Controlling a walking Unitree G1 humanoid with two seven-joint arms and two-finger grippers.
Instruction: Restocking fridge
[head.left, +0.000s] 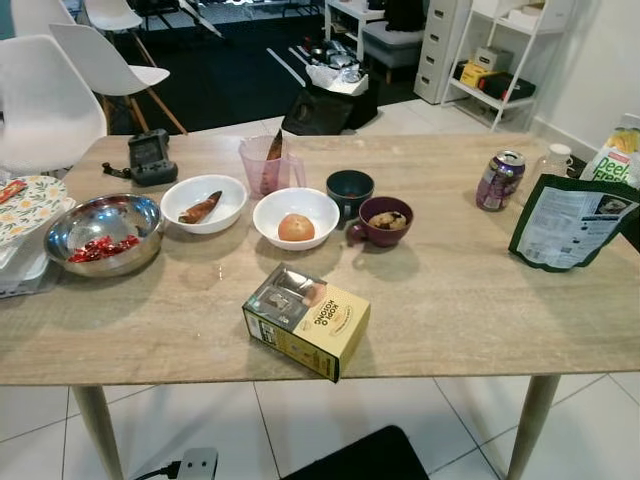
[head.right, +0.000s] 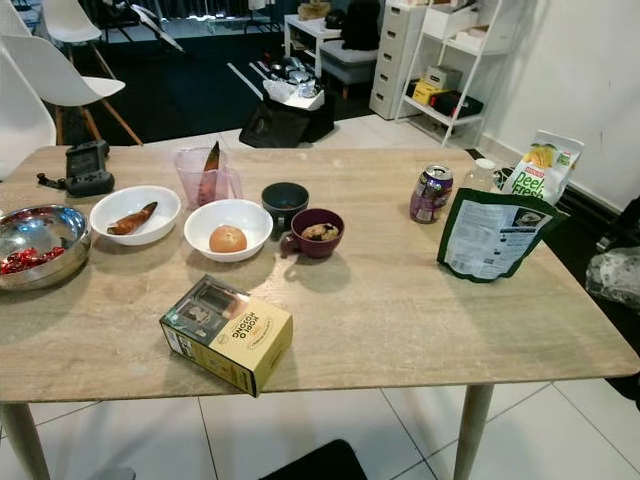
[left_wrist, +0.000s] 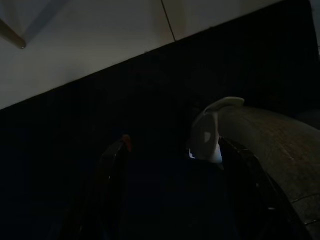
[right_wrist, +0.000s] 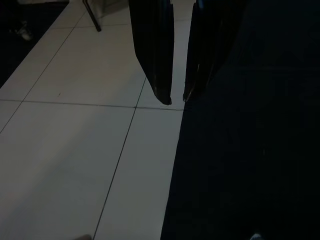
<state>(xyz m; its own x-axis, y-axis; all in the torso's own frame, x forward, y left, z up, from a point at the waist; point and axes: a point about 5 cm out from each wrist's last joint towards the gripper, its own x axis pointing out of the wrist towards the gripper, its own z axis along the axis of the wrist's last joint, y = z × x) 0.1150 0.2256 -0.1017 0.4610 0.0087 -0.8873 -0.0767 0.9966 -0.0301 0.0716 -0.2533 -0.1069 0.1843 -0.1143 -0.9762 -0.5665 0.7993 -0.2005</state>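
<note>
- My right claw (right_wrist: 177, 97) hangs over the white tiled floor (right_wrist: 75, 150) beside a dark mat, its two black fingers nearly together with only a thin gap between the tips, holding nothing.
- My left claw (left_wrist: 172, 170) hangs in deep shade over a dark area, its fingers set wide apart and empty; a white rounded part shows just beside one finger.
- The wooden surface (head.left: 450, 300) stands in front of me and carries everything for the restocking.
- A dark green pouch (head.left: 568, 222) stands upright at the surface's right edge, with a yellow-and-green juice carton (head.right: 541, 165) behind it and a small clear bottle with a white cap (head.left: 553, 158) beside that.
- A steel bowl (head.left: 103, 233) sits at the left, with red bits inside it.
- A yellow box (head.left: 306, 320) lies flat near the front edge, turned at an angle.
- A white bowl (head.left: 204, 203) holds a brown, pointed piece of food.
- Another white bowl (head.left: 296, 217), in the middle, holds a round orange-brown item.
- A clear pink measuring cup (head.left: 265, 164) stands behind the two white bowls, something brown upright in it.
- A maroon mug (head.left: 384, 221) with food in it sits just right of the middle bowl, touching a dark teal cup (head.left: 350, 189) behind it.
- A purple can (head.left: 499, 180) stands upright, left of the pouch.
- A small black device (head.left: 151, 157) rests at the back left.
</note>
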